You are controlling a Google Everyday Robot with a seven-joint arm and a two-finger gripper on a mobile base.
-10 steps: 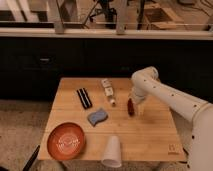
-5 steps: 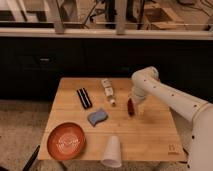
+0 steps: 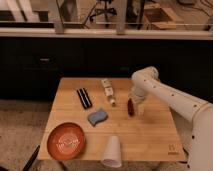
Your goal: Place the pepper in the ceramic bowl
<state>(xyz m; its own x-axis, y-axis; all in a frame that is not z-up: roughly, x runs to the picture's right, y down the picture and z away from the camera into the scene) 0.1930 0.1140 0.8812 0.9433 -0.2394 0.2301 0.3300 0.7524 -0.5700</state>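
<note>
gripper (image 3: pixel 134 107) hanging low over the table's (image 3: pixel 150 135) right half, its fingers open beside the pepper (image 3: pixel 130 106) | pepper standing near-upright at the claw, well apart from the ceramic bowl (image 3: pixel 66 140) | bowl sitting at the front-left corner | white cup (image 3: pixel 112 151) lying tipped just right of the bowl | blue sponge (image 3: pixel 97 116), black bar (image 3: pixel 84 98) and small bottle (image 3: pixel 108 91) lying mid-table

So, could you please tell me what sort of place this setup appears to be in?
Probably an office or lab workspace: a wooden table stands against a dark partition with office chairs and cardboard boxes behind. The end effector sits by the pepper at mid-table.
</note>
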